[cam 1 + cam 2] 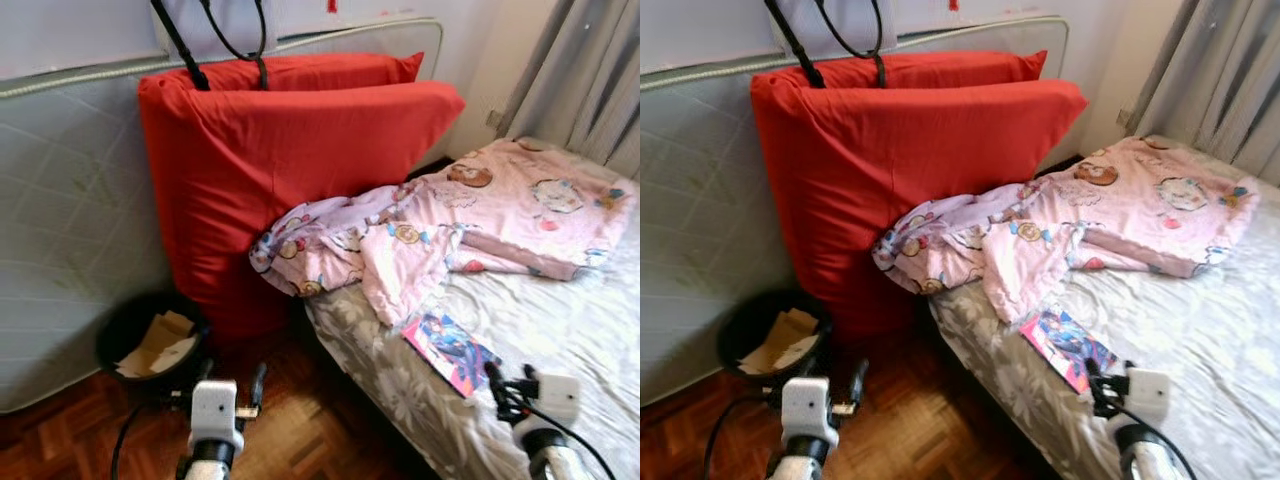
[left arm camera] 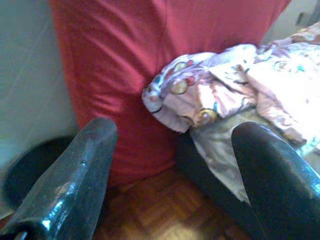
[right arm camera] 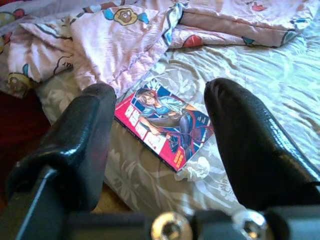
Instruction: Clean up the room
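The pink blanket (image 1: 480, 215) is covering the red cushion's (image 1: 280, 160) lower right corner; the bed (image 1: 560, 330) is running off the right edge.

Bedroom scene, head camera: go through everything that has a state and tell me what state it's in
Left gripper: open, empty.
Right gripper: open, empty, above the comic book.
Comic book: closed, flat on the bed.
Pink blanket: crumpled, hanging over the bed's edge.
Waste bin: upright, holding paper.
Red cushions: leaning upright.

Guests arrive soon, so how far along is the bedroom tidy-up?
Barely started. Nothing looks put away: the pink blanket lies crumpled on the bed. In hand: the right gripper, open, points at the comic book on the bed. The left gripper is open over the floor.
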Available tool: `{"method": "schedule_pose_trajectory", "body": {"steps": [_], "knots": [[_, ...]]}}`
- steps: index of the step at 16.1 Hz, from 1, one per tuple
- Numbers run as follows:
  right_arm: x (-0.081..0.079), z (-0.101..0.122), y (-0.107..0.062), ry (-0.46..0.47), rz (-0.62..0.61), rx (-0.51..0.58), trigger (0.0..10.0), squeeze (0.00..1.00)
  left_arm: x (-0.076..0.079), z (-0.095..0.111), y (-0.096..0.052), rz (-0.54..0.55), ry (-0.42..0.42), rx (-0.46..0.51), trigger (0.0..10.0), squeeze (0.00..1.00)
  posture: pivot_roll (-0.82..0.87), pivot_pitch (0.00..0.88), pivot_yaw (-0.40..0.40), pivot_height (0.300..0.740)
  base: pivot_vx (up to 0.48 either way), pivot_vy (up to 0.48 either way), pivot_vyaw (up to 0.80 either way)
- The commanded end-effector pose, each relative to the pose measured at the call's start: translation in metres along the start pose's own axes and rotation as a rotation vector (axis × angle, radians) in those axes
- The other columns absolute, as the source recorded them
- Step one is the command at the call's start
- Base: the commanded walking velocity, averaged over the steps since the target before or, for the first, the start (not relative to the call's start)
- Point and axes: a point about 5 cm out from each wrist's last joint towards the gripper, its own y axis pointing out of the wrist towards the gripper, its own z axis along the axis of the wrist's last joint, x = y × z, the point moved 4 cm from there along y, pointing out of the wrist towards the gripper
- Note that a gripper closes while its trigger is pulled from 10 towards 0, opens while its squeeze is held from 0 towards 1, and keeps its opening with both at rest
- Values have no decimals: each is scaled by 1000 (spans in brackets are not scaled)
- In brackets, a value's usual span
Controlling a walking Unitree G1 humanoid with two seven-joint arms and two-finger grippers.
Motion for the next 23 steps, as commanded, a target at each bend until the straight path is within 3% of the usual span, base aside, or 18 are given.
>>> {"method": "schedule_pose_trajectory", "body": {"steps": [1, 3, 6, 8, 9, 10, 11, 13, 15, 18, 21, 23], "knots": [[9, 4, -2, 4, -35, 17, 10000, 0, 0, 5, 1, -4, 5, 8, 10000, 0, 55, 0, -19, 740, 0, 0, 0], [13, 3, -6, 46, -90, 42, 10000, 0, -7, 14, 6, -18, 19, 23, 10000, 0, 29, 0, 10, 740, 0, 0, 0], [-1, 0, -19, 50, -61, 62, 10000, 0, -13, 26, 26, -33, 23, 44, 10000, 0, -45, 0, 7, 740, 0, 0, 0], [-5, 2, -21, 55, -62, 77, 10000, 0, -17, 26, 32, -37, 31, 42, 10000, 0, -67, 0, 1, 740, 0, 0, 0], [-13, 13, -17, 53, -21, 118, 10000, 0, -21, 30, 38, -33, 31, 45, 10000, 0, -71, 0, -18, 740, 0, 0, 0], [-11, 20, -9, 69, -51, 136, 10000, 0, -23, 31, 42, -39, 52, 51, 10000, 0, -44, 0, -15, 740, 0, 0, 0], [-19, 29, 2, 93, -45, 158, 10000, 0, -32, 35, 49, -14, 66, 55, 10000, 0, -7, 0, -15, 740, 0, 0, 0], [-38, 30, 8, 80, 5, 152, 10000, 0, -43, 42, 54, 19, 45, 73, 10000, 0, 6, 0, -5, 740, 0, 0, 0], [-59, 37, 11, 88, 43, 174, 10000, 0, -54, 45, 51, 38, 47, 84, 10000, 0, 29, 0, -11, 740, 0, 0, 0], [-67, 39, 3, 61, 59, 195, 10000, 0, -55, 42, 40, 44, 50, 84, 10000, 0, 61, 0, -37, 740, 0, 0, 0], [-76, 39, -22, -10, 141, 200, 10000, 0, -53, 44, 25, 33, 51, 86, 10000, 0, 67, 0, -61, 740, 0, 0, 0], [-73, 39, -35, -74, 202, 183, 10000, 0, -49, 43, 19, 13, 52, 83, 10000, 0, 65, 0, -69, 740, 0, 0, 0]]}}
